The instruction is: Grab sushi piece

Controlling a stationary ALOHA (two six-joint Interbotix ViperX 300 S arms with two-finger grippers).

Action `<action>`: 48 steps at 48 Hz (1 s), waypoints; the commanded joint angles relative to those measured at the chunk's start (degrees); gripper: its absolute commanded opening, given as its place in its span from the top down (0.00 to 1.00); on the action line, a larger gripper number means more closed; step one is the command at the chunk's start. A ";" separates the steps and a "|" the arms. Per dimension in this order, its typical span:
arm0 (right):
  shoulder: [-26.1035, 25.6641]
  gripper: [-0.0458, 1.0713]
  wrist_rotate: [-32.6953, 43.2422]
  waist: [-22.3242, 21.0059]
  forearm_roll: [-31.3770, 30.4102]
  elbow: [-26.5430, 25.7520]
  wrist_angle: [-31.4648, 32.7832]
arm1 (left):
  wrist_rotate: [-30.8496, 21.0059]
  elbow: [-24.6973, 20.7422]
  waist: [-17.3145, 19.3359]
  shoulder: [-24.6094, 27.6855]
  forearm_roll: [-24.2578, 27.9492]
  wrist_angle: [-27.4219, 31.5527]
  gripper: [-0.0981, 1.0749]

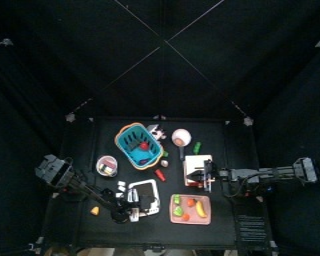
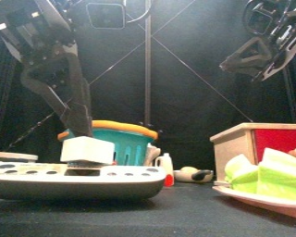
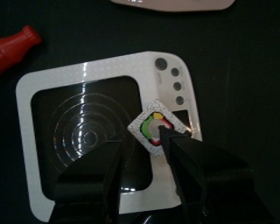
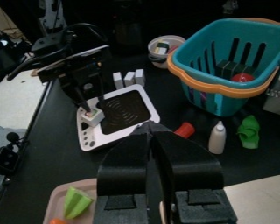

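Note:
The sushi piece (image 3: 157, 129), a small roll with a pale rim, a dark ring and a green and red centre, sits on the white flat device (image 3: 95, 74) at the corner of its black panel. My left gripper (image 3: 152, 150) hangs open right over it, one jaw over its top and the other off to its side, with the roll just past the tips. In the front view the roll (image 2: 82, 149) stands as a pale block on the device (image 2: 64, 181) under the left gripper (image 2: 79, 132). My right gripper (image 4: 157, 131) is shut and empty, held high at the right (image 2: 255, 51).
A teal basket (image 4: 230, 57) with an orange rim stands behind the device. A pink tray (image 1: 191, 208) with green food lies at the front right, beside a wooden box (image 2: 255, 143). A red toy (image 3: 14, 44), a white bottle (image 4: 219, 136) and a small bowl (image 4: 166, 48) lie around.

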 commanded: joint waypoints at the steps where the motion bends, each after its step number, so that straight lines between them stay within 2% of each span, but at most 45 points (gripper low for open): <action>1: 0.18 0.93 0.00 0.18 0.00 -0.62 -0.18 | -0.09 -1.14 0.09 -0.88 0.26 0.26 0.28; 17: 0.35 0.93 0.00 0.18 0.00 -0.53 -0.26 | -0.26 -1.14 0.09 -3.69 1.14 5.71 0.28; 23: 0.44 0.93 0.00 0.18 0.00 -0.53 -0.26 | -0.35 -1.05 0.09 -5.27 1.93 5.62 0.28; 28: 0.44 0.93 0.00 0.26 0.09 -0.53 -0.18 | -0.35 -1.14 0.09 -5.54 1.76 3.43 0.27; 38: 0.62 0.93 0.00 0.26 0.09 -0.53 -0.26 | -0.53 0.09 0.18 -4.22 -0.70 -5.80 0.24; 48: 1.23 0.93 0.00 0.35 0.00 -0.53 -0.18 | -0.53 0.70 0.18 -3.16 -0.70 -5.80 0.14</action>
